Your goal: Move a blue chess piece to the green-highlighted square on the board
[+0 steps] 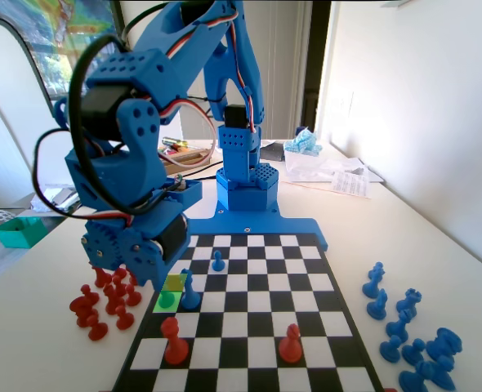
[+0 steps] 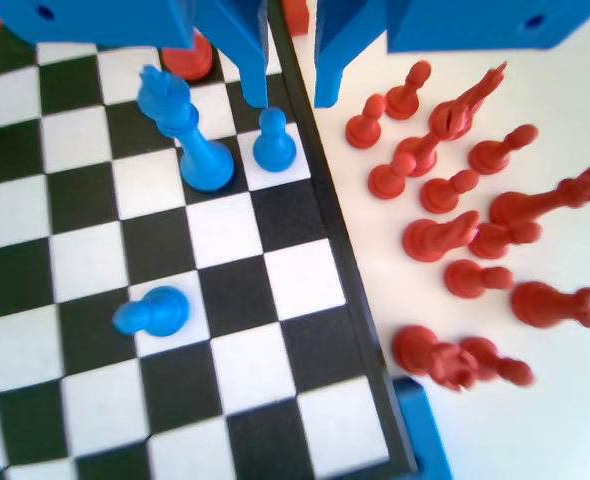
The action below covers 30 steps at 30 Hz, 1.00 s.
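**Claw parted above the board edge, pawn standing on the green square**

I read the gripper (image 2: 290,100) in the wrist view as parted, with a plain gap between its two jaws and nothing held in that gap. The left jaw hangs over the board's edge column; the right jaw hangs past the dark rim, over the table. In the fixed view the gripper (image 1: 135,273) sits low at the left side of the board (image 1: 306,359), its body covering part of the rim there.

The blue chess piece (image 2: 273,142) stands upright on a white cell in the edge column of the wrist view, just below the tip of the left jaw. I cannot tell whether that tip touches the pawn's head or only hangs close above it. In the fixed view the same pawn (image 1: 167,299) stands on the green-highlighted square (image 1: 167,309) and looks green-tinted; the yellow-olive square (image 1: 174,282) is the next cell toward the arm.

A taller blue piece (image 2: 187,130) stands on the neighbouring cell, just beside the pawn. A second blue pawn (image 2: 151,312) stands upright in the wrist view, well apart from the claw.

Two red pieces (image 1: 174,343) stand on the near rows in the fixed view. A cluster of red pieces (image 2: 465,210) lies on the table beside the rim. Spare blue pieces (image 1: 408,335) lie off the right side of the fixed view.
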Motion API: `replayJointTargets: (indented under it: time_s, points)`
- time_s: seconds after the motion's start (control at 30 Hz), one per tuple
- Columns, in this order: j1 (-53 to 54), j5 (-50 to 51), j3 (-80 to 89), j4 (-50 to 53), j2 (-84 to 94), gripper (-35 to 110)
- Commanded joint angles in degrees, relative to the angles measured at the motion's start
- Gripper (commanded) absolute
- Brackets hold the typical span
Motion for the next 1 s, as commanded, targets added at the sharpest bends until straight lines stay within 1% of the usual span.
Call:
replayJointTargets:
  time_s: [0.0,0.2,0.4,0.7,0.97]
  points:
    - [0.09,-0.18,-4.22,3.34,7.65,10]
    - [-0.79,-0.26,-5.19,11.07,14.50,10]
    - [-3.25,-1.67,-4.66,21.09,26.81,9]
    - [-12.30,-0.35,-5.19,36.30,48.16,9]
    - [-19.69,-0.09,-0.88,43.42,65.30,9]
